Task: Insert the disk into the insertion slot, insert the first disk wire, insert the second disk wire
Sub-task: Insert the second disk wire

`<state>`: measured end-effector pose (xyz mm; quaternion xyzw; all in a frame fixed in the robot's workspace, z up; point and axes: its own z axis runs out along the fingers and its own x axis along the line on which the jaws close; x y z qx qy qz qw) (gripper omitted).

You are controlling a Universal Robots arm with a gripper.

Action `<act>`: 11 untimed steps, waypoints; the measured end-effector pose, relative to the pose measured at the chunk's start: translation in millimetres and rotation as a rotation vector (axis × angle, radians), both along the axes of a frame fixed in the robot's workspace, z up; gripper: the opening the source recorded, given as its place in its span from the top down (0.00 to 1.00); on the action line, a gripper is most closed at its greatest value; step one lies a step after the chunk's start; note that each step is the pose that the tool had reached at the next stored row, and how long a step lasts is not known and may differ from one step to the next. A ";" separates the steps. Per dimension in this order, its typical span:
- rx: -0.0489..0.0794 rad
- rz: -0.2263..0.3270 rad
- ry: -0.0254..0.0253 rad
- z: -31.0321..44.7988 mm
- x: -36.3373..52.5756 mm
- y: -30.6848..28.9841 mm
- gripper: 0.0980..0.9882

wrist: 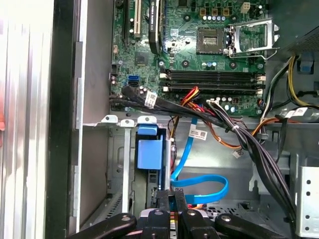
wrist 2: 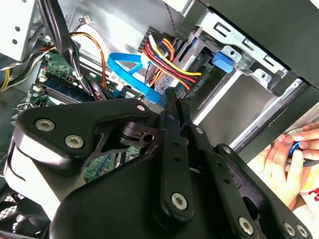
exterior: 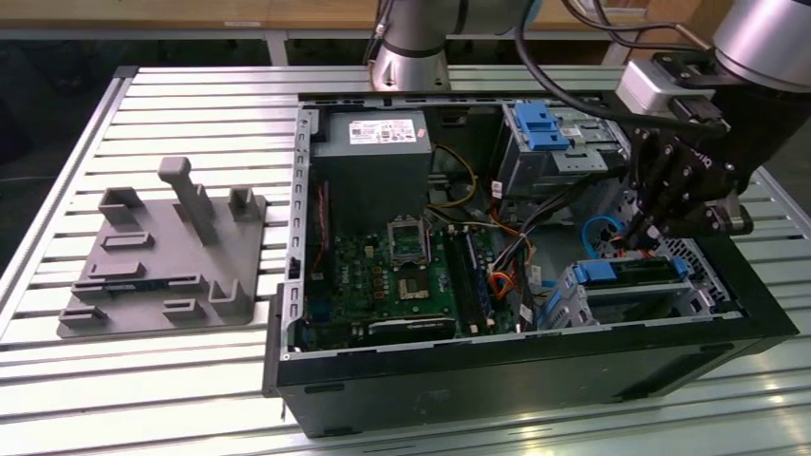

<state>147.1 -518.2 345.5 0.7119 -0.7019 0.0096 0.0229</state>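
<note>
Matt black plastic hand [wrist 2: 172, 107]; ribbed metal table [exterior: 165, 380].

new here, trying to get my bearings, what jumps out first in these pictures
The open computer case on the slatted table, its green motherboard bare. At the exterior view's right the gripper reaches inside beside the disk in its blue carrier. The light-blue cable loops just ahead of the fingers.

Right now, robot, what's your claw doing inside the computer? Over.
Black gripper low inside the open case, by the flat light-blue cable. Blue-framed silver disk sits in the grey metal cage. Black wire bundle crowds close.
</note>
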 end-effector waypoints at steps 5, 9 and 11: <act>0.000 -0.007 0.0008 -0.6 1.8 -4.1 0.93; 0.001 -0.022 0.0009 -1.7 1.9 -7.0 0.93; 0.000 -0.024 0.0009 -1.9 1.9 -7.2 0.93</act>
